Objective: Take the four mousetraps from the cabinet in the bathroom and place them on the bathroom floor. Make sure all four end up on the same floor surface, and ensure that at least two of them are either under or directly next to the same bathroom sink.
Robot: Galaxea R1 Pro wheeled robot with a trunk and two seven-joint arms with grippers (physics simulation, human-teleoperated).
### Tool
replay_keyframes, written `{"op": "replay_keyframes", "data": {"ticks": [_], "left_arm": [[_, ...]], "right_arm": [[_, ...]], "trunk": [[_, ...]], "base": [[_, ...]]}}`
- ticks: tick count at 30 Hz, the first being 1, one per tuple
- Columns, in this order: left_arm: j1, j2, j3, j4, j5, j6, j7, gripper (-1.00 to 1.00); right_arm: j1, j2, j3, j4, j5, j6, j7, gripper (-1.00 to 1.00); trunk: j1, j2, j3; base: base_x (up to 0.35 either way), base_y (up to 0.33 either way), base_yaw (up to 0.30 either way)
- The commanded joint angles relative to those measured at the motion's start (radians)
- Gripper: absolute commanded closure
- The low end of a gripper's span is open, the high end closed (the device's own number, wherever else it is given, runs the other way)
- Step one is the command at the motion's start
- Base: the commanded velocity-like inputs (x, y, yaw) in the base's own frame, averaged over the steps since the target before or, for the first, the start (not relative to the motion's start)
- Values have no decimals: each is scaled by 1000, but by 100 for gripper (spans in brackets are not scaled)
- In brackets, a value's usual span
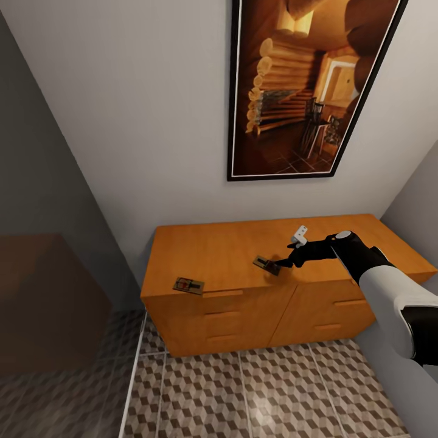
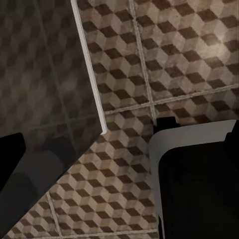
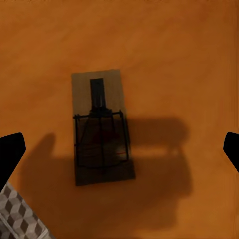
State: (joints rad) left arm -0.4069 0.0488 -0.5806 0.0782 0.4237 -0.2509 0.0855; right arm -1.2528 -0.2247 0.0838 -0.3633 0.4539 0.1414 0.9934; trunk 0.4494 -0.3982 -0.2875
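Two mousetraps lie on the flat top of the orange-brown cabinet (image 1: 243, 304). One mousetrap (image 1: 187, 285) rests near the top's front left corner. The other mousetrap (image 1: 266, 264) lies near the middle of the front edge, with my right gripper (image 1: 281, 264) right beside it. In the right wrist view this mousetrap (image 3: 102, 132) sits flat on the wood, a dark wire frame on its board. My right gripper (image 3: 119, 152) is open, its fingertips (image 3: 10, 154) wide apart on either side and touching nothing. My left gripper (image 2: 119, 144) hangs open above the bathroom floor (image 2: 189, 55).
A large framed picture (image 1: 304, 91) hangs on the wall above the cabinet. A translucent grey panel (image 1: 48, 292) stands at the left, its white bottom rail (image 1: 132, 377) on the cube-patterned floor (image 1: 267, 395). Grey wall closes in at the right.
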Motion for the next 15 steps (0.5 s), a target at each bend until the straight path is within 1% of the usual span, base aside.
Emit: {"op": "replay_keyframes", "data": {"ticks": [1,6,15], "left_arm": [[-1,-1,-8,3,7,-5,0,-100],[-1,-1,-8,3,6,-5,0,-100],[-1,-1,-8,3,6,-5,0,-100]], "right_arm": [[-1,-1,5,-2,-3,8,3,-100],[0,-1,5,-2,-3,0,14,-100],[0,-2,5,-2,-2,-3,58,-100]], "trunk": [[1,-2,-2],[1,-2,-2],[1,-2,-2]], "base": [[21,-18,0],[9,-8,0],[2,-2,0]]}}
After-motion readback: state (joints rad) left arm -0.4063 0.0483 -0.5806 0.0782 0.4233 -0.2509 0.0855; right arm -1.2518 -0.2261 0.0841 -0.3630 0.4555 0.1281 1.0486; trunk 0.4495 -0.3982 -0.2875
